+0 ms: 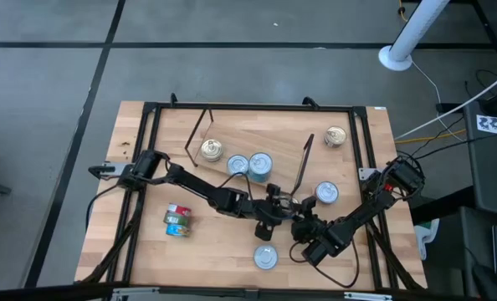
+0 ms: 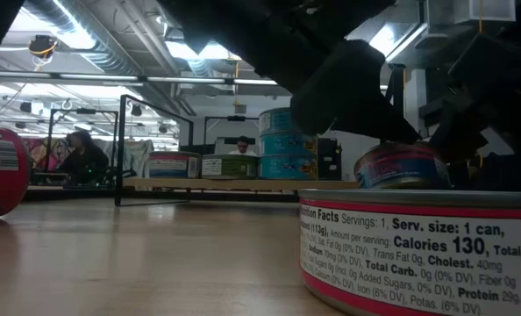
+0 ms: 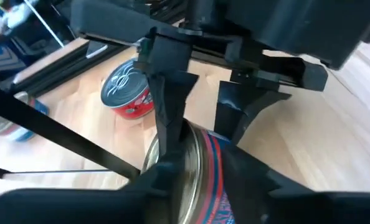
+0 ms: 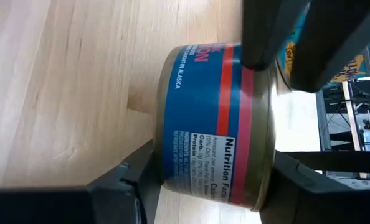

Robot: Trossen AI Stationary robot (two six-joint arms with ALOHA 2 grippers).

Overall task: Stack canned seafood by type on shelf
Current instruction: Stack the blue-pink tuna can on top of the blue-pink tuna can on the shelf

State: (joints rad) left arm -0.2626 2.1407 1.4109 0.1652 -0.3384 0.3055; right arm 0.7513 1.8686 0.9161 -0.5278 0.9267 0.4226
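Meeting over the near middle of the table, both arms are sharing 1 blue tin (image 4: 213, 124) with a red band, tilted but roughly upright above the wood. The right gripper (image 4: 203, 180) is straddling it, 1 finger on the lid face and 1 on the base, though whether it is clamping firmly I cannot tell. The left gripper (image 3: 203, 134) is standing at the same tin with its fingers partly open, touching or just beside the rim. That is looking like a handover, and this is where it is getting risky: if the left lets go before the right is gripping tight, the tin could be dropping and rolling toward the red tin (image 1: 266, 257) lying nearest the front edge. The shelf (image 1: 253, 138) is waiting farther back, already carrying several tins, including a stack of blue ones (image 1: 259, 165), and a swinging elbow could be knocking those over.
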